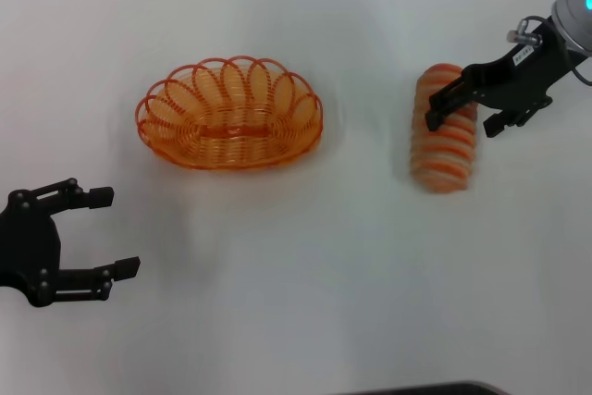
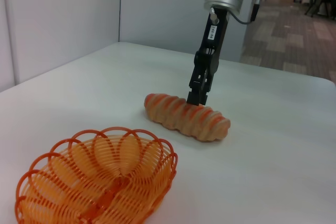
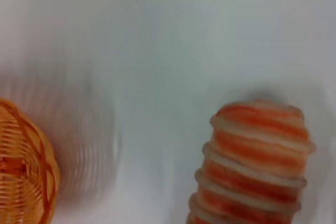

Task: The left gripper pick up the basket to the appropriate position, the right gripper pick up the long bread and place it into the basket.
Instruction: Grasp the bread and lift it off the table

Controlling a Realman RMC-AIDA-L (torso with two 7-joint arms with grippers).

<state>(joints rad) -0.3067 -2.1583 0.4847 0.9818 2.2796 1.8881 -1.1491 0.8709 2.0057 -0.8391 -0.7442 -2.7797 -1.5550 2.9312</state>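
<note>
The orange wire basket (image 1: 229,116) sits on the white table, left of centre, and is empty. It also shows in the left wrist view (image 2: 100,177) and at the edge of the right wrist view (image 3: 23,166). The long bread (image 1: 442,159), striped orange and cream, lies on the table to the right; it also shows in the wrist views (image 2: 178,114) (image 3: 254,156). My right gripper (image 1: 462,122) is open, low over the bread's middle (image 2: 198,94); I cannot tell if it touches. My left gripper (image 1: 116,233) is open and empty at the near left, apart from the basket.
The white table (image 1: 296,265) runs wide around both things. A white partition wall (image 2: 63,19) stands behind the table in the left wrist view. A dark edge (image 1: 435,388) shows at the table's front.
</note>
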